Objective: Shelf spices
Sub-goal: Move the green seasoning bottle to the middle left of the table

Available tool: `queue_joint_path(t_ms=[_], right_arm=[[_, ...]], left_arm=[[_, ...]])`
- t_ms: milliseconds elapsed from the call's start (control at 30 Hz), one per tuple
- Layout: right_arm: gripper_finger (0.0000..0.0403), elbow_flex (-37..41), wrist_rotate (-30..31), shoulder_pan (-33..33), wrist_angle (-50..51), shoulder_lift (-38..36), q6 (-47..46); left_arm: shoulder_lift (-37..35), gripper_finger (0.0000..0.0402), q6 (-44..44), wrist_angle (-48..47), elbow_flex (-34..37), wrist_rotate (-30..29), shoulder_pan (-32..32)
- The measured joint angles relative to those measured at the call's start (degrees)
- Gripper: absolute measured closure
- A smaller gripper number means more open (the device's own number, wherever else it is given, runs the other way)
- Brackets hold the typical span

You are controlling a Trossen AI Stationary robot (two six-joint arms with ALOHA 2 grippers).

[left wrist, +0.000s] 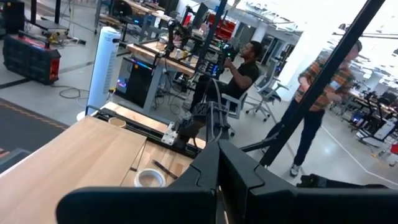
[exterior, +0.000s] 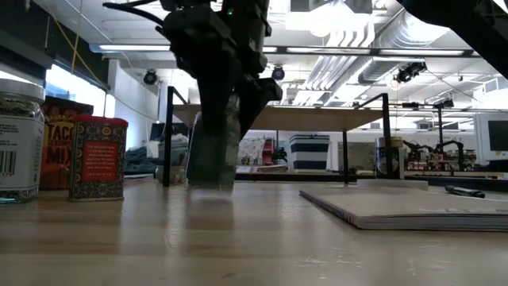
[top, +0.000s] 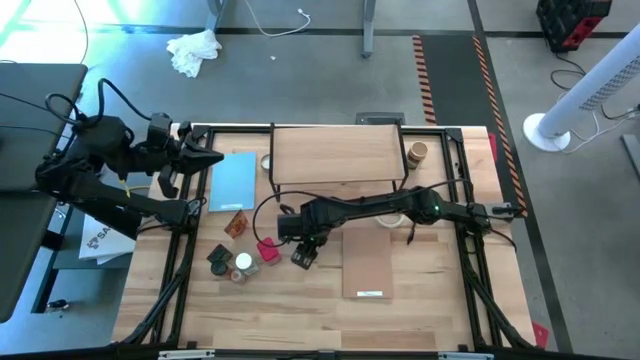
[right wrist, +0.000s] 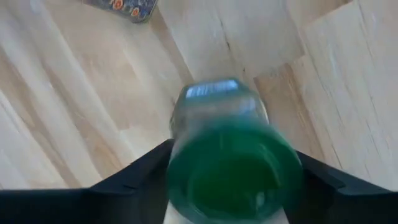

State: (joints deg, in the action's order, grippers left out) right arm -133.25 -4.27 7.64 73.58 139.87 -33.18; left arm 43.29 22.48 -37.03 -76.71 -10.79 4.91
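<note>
My right gripper [top: 302, 256] reaches across the table's middle and is opening around a glass spice jar with a green lid [right wrist: 231, 171], which also shows in the low view [exterior: 213, 151]. More spices stand just left of it: a red tin [exterior: 98, 157], an orange taco mix packet and a glass jar [exterior: 17, 139]. The shelf [top: 335, 152] stands at the table's far edge, with a tan-topped jar [top: 417, 152] beside its right end frame. My left gripper [top: 210, 160] waits shut above the table's far left corner. My right gripper opens around the green-lidded jar at its top, one finger [right wrist: 140, 180] on each side of the green lid [right wrist: 186, 177]. The fingers come from above, pointing down. The jar is upright below them, its base [exterior: 211, 184] apparently just off the table top.
A brown notebook lies right of the green-lidded jar, a white tape ring [top: 392, 220] under the right arm, and a light-blue pad [top: 232, 180] at far left. People stand and sit in the room beyond the table [left wrist: 245, 68].
</note>
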Motion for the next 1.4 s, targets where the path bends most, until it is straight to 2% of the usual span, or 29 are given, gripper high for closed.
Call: queue_joint_path(t_ms=[133,367,467,767,900,967,1033,1133,1200,1233,1400], right_arm=[[0.014,0.0,-0.35,0.02,-0.13,-0.02,1.79],[0.0135,-0.11,-1.75,-0.29,-0.19,-0.36,4.68],[0.0134,-1.57,-0.28,-0.9,-0.19,-1.38,7.09],[0.0134,-1.58,0.89,-2.58,1.84,-7.29,12.27],[0.0147,-1.57,1.44,-1.56,4.89,-10.95,12.62],[0.0165,-1.55,3.87,-0.28,9.06,-11.98,10.88],[0.0201,-0.95,5.9,0.97,13.34,-12.13,8.6],[0.0292,3.05,6.03,2.12,16.15,-12.16,5.88],[0.0366,7.9,5.28,2.38,13.6,-12.17,4.93],[0.0383,10.57,4.24,2.4,11.82,-12.03,4.68],[0.0399,21.78,1.63,1.29,-0.45,-11.95,-0.69]], left_arm=[[0.18,0.0401,-0.04,-0.05,0.0,0.02,0.0],[0.2,0.0402,-0.06,-0.05,0.0,0.13,0.0],[0.22,0.0402,-0.07,-0.07,0.0,0.13,0.0],[0.21,0.0401,-0.09,-0.44,0.0,0.13,0.0],[0.2,0.0402,-0.09,-0.57,0.0,0.13,-0.02],[0.2,0.0402,-0.09,-0.79,0.0,0.13,-0.01],[0.2,0.0401,-0.11,-0.81,0.0,0.01,-0.02],[0.2,0.0402,-0.15,-0.82,0.0,-0.02,-0.01],[0.2,0.0402,-0.15,-0.82,0.0,-0.02,-0.02],[0.2,0.0402,-0.13,-0.83,0.0,-0.02,-0.01],[0.2,0.0401,-0.04,-0.88,0.0,0.68,0.0]])
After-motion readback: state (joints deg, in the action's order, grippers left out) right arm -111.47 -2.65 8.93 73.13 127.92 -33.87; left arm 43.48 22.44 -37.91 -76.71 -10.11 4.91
